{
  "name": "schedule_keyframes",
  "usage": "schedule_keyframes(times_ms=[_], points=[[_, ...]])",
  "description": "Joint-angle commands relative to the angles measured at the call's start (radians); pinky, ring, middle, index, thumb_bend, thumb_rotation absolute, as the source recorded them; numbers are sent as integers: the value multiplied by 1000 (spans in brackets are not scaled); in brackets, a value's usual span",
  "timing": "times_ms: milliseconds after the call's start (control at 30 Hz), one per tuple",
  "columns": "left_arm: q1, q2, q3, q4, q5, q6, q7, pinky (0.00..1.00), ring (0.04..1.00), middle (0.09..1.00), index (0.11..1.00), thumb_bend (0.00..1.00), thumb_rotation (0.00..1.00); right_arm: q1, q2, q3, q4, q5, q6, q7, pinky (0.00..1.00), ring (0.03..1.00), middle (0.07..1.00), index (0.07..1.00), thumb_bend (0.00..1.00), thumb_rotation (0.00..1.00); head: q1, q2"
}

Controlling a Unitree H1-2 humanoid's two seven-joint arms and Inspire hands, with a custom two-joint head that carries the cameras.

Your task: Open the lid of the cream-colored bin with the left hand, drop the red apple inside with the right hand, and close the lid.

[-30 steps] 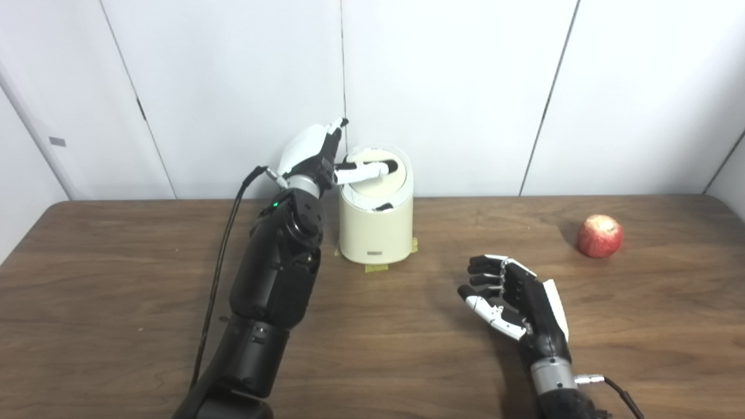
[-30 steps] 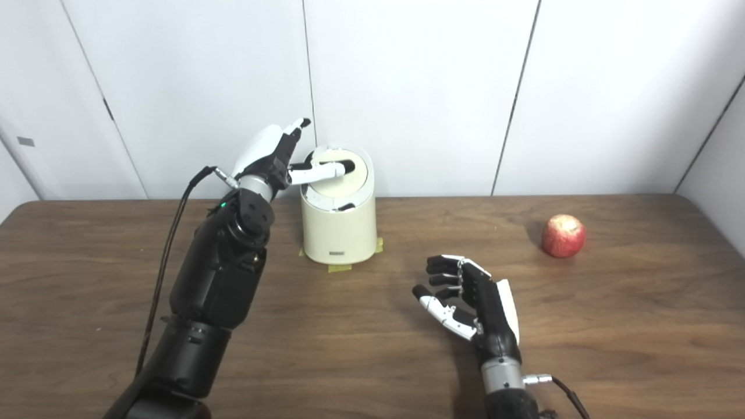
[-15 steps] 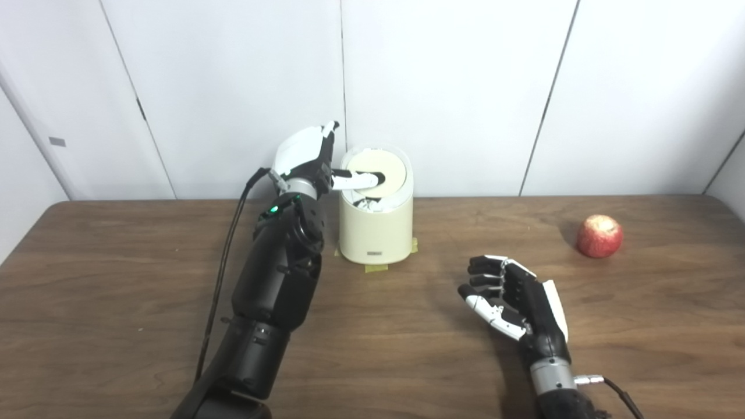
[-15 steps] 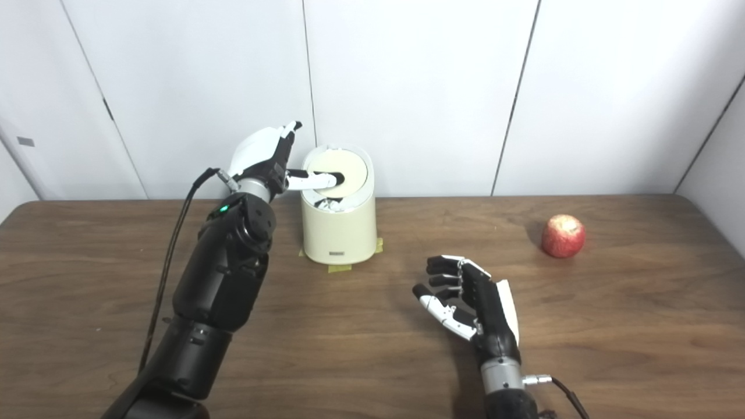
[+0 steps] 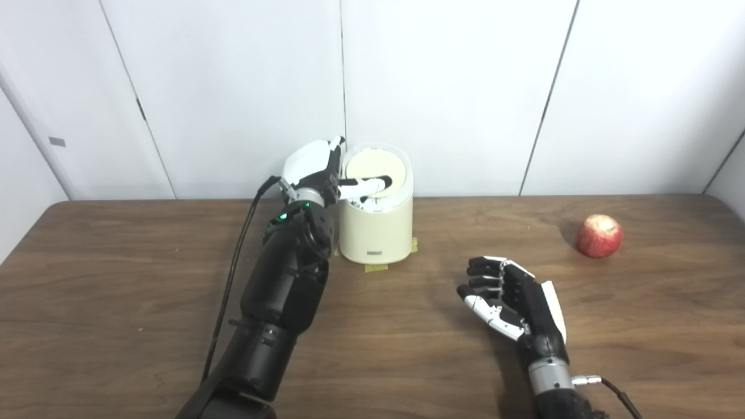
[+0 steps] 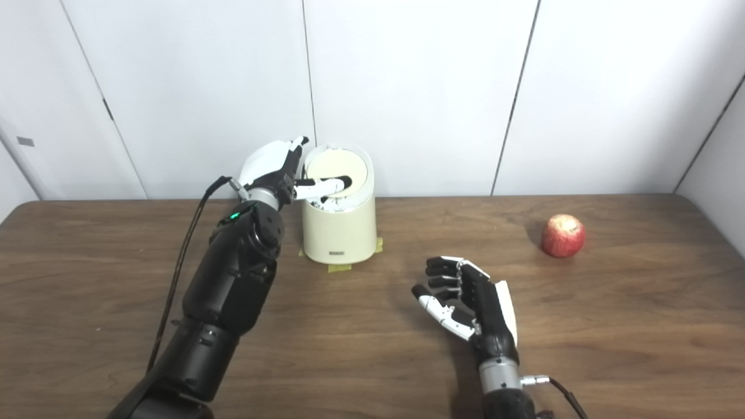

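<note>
We count one bin (image 5: 376, 227), cream in colour, with one round lid (image 5: 375, 169) on top of it. We see one red apple (image 5: 600, 235). We count two robot hands: one left hand (image 5: 317, 171) and one right hand (image 5: 512, 302). Everything sits on one wooden table (image 5: 116, 302). We also make out three bits of tape (image 5: 376, 268) at the foot of the bin.

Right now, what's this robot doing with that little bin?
The left hand is at the top of the cream-colored bin, fingers against its lid, which lies flat and shut, with the hand mirrored in the shiny rim. The right hand waits part shut over the table, holding nothing. The red apple sits untouched on the table, far to the right.
</note>
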Motion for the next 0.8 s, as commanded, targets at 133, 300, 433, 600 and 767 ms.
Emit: schedule_keyframes(times_ms=[133, 300, 433, 600, 767], points=[[-57, 45, -83, 18, 83, -5, 66, 1000, 1000, 1000, 1000, 897, 305, -29, 5, 1, -31, -2, -16, -10, 521, 619, 641, 621, 343, 236, -2, 2], [-58, 84, -145, 47, 110, -6, 109, 1000, 1000, 1000, 1000, 932, 83, -27, 5, 1, -34, 2, -13, -9, 521, 617, 643, 621, 346, 226, 0, 2], [-57, 99, -162, 56, 103, -5, 132, 1000, 1000, 1000, 1000, 669, 4, -26, 0, 6, -37, -7, -13, -7, 517, 616, 641, 622, 341, 224, 1, 2], [-55, 117, -184, 60, 97, -5, 139, 1000, 1000, 1000, 1000, 603, 0, -25, 2, 5, -44, -1, 0, -4, 518, 614, 639, 620, 345, 219, 1, 5], [-53, 130, -204, 62, 88, -6, 148, 1000, 1000, 1000, 1000, 598, 0, -26, -1, 8, -39, -6, -8, -5, 516, 616, 640, 621, 344, 221, -2, 4]])
